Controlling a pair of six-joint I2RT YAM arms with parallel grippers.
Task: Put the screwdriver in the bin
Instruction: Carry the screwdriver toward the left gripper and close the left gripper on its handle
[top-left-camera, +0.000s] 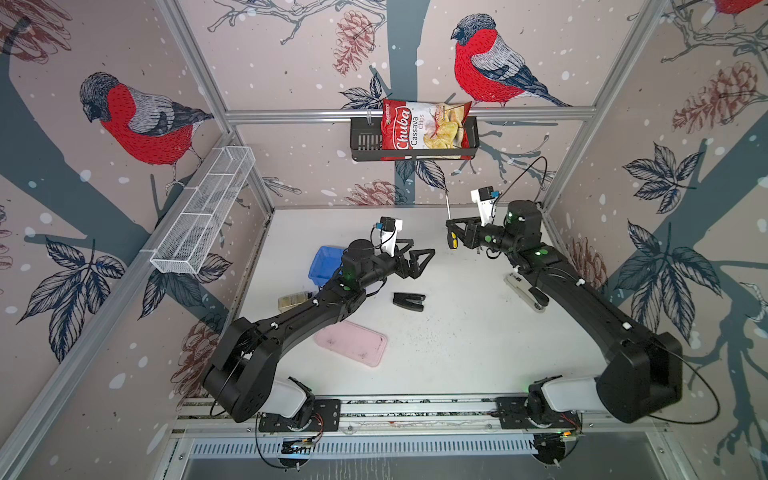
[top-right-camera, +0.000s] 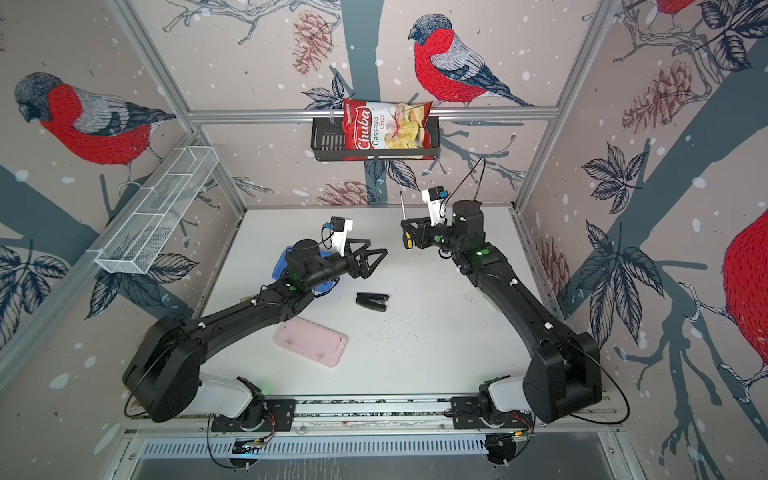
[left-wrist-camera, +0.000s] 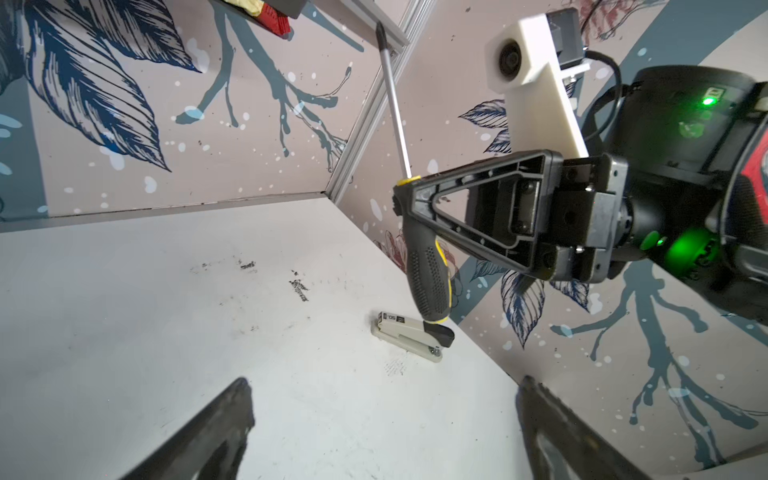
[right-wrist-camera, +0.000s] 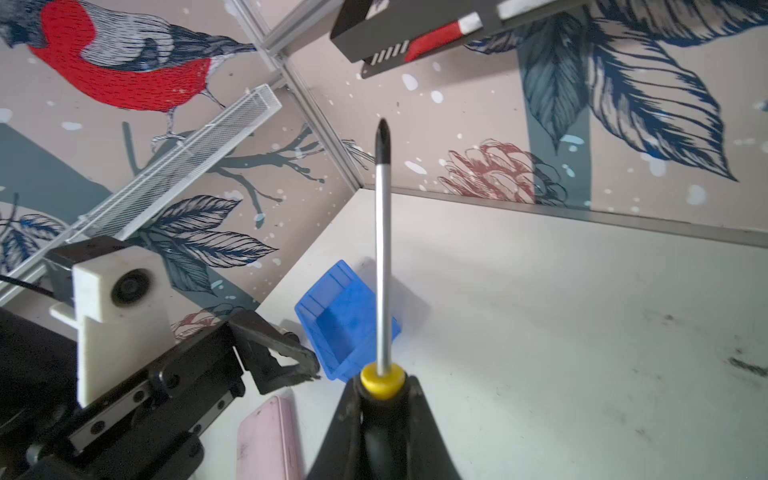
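The screwdriver (top-left-camera: 453, 240) stands upright above the table, its yellow-and-black handle (left-wrist-camera: 428, 274) clamped in my right gripper (top-left-camera: 451, 226) and its shaft (right-wrist-camera: 382, 249) pointing up. The right gripper (right-wrist-camera: 382, 395) is shut on the handle just below the yellow collar. The blue bin (top-left-camera: 324, 264) sits on the table at the left, partly hidden by my left arm in both top views and showing as empty in the right wrist view (right-wrist-camera: 340, 316). My left gripper (top-left-camera: 422, 249) hovers open and empty between the bin and the screwdriver, its fingers (left-wrist-camera: 232, 407) spread wide.
A black stapler (top-left-camera: 409, 301) lies mid-table. A pink tray (top-left-camera: 351, 343) lies nearer the front. A beige stapler (left-wrist-camera: 409, 336) rests under the right arm. A white mesh basket (top-left-camera: 203, 212) hangs on the left wall, and a black shelf (top-left-camera: 361, 141) holding a chips bag on the back wall.
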